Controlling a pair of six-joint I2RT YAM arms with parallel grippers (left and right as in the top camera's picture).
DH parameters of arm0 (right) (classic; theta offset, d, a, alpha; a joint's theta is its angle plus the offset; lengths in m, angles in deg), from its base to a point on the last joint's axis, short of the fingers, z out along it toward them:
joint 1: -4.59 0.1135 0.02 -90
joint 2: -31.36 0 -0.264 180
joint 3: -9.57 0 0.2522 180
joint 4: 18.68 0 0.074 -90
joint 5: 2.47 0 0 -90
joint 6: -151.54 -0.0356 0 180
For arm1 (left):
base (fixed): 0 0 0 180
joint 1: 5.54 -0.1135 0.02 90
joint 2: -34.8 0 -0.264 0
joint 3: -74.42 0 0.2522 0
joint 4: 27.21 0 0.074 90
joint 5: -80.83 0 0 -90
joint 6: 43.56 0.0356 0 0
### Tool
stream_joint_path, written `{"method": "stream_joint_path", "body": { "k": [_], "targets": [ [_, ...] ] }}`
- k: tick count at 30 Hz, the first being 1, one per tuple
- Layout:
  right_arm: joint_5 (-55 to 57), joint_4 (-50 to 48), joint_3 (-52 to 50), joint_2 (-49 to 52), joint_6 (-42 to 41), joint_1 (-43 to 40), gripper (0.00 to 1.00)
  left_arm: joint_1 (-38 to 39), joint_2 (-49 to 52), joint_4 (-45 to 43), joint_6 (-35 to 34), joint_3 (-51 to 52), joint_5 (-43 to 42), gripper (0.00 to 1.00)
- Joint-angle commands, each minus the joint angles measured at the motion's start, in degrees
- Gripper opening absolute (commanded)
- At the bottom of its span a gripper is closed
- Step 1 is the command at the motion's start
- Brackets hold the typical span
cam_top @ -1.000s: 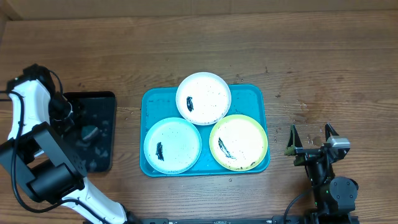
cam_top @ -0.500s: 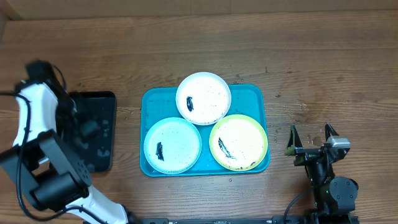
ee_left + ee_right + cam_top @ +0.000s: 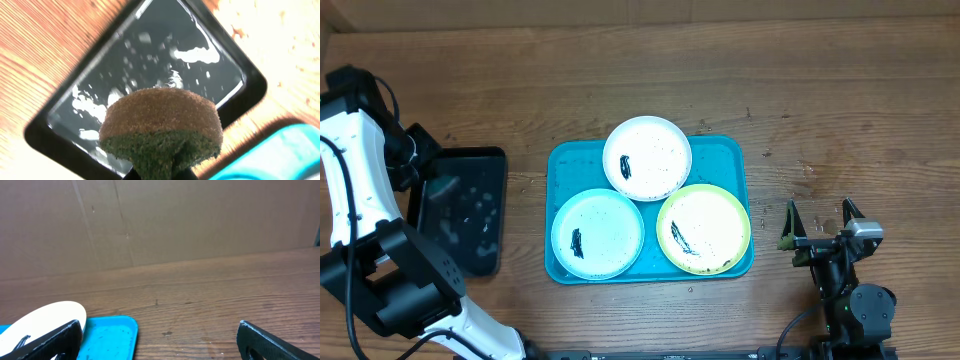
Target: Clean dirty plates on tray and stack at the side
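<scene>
The blue tray (image 3: pixel 722 152) lies mid-table with three plates on it. The white-rimmed plate (image 3: pixel 647 158) is at the back, the light blue plate (image 3: pixel 598 234) front left, the yellow-green plate (image 3: pixel 704 228) front right. Each has a dark smear. My left gripper (image 3: pixel 405 150) is at the far left, shut on a round green-and-brown sponge (image 3: pixel 161 126) held above the black tray. My right gripper (image 3: pixel 818 236) is open and empty, right of the blue tray. In the right wrist view its fingers (image 3: pixel 160 345) frame the blue tray's corner (image 3: pixel 112 335) and the white-rimmed plate (image 3: pixel 42 316).
A smaller black tray (image 3: pixel 470 215) holding water with foam patches lies left of the blue tray; it fills the left wrist view (image 3: pixel 165 55). A corner of the blue tray shows there too (image 3: pixel 272 155). Bare wooden table lies around both trays.
My left arm has swung left and back, lifting the sponge off the middle of the black tray to its left edge. The right arm and the plates have not moved.
</scene>
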Motion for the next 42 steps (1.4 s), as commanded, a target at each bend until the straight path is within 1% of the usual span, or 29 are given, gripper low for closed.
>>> {"method": "stream_joint_path", "body": {
  "k": [1,5,6,8,10,12,15,17,19,20,23,24,29,31,34,39,42],
  "targets": [
    [-0.3,-0.3,-0.6,-0.5,0.0,0.3,1.00,0.2,-0.3,-5.2,-1.5,7.9,5.0,0.04],
    [-0.3,-0.3,-0.6,-0.5,0.0,0.3,1.00,0.1,0.2,-13.7,-2.2,20.5,3.0,0.04],
    [-0.3,-0.3,-0.6,-0.5,0.0,0.3,1.00,0.1,0.2,-14.8,-2.2,21.8,2.7,0.04],
    [-0.3,-0.3,-0.6,-0.5,0.0,0.3,1.00,0.0,0.2,-14.2,-1.8,21.4,2.7,0.04],
    [-0.3,-0.3,-0.6,-0.5,0.0,0.3,1.00,0.0,0.1,-11.2,-0.6,18.0,2.7,0.04],
    [-0.3,-0.3,-0.6,-0.5,0.0,0.3,1.00,0.0,-0.2,-6.2,-0.4,12.3,2.6,0.04],
    [-0.3,-0.3,-0.6,-0.5,0.0,0.3,1.00,0.2,-0.7,1.6,-0.3,2.9,0.1,0.04],
    [-0.3,-0.3,-0.6,-0.5,0.0,0.3,1.00,0.8,-1.6,6.2,1.4,-2.2,-2.6,0.04],
    [-0.3,-0.3,-0.6,-0.5,0.0,0.3,1.00,1.4,-3.3,8.3,2.4,-4.5,-3.7,0.04],
    [-0.3,-0.3,-0.6,-0.5,0.0,0.3,1.00,1.8,-4.7,7.6,2.4,-4.5,-3.4,0.04],
    [-0.3,-0.3,-0.6,-0.5,0.0,0.3,1.00,2.9,-7.4,2.2,1.4,-1.0,0.1,0.04],
    [-0.3,-0.3,-0.6,-0.5,0.0,0.3,1.00,3.1,-7.7,-1.0,-0.3,2.7,1.5,0.04],
    [-0.3,-0.3,-0.6,-0.5,0.0,0.3,1.00,3.1,-5.3,-11.2,-0.7,18.9,1.5,0.04],
    [-0.3,-0.3,-0.6,-0.5,0.0,0.3,1.00,2.8,-3.5,-11.3,-1.7,21.3,1.0,0.04],
    [-0.3,-0.3,-0.6,-0.5,0.0,0.3,1.00,2.6,-4.4,-7.9,-2.0,17.8,0.1,0.04],
    [-0.3,-0.3,-0.6,-0.5,0.0,0.3,1.00,2.8,-8.9,2.4,-1.9,4.3,-0.2,0.04],
    [-0.3,-0.3,-0.6,-0.5,0.0,0.3,1.00,2.9,-12.8,6.5,-1.9,-1.5,-3.2,0.04]
  ]
}}
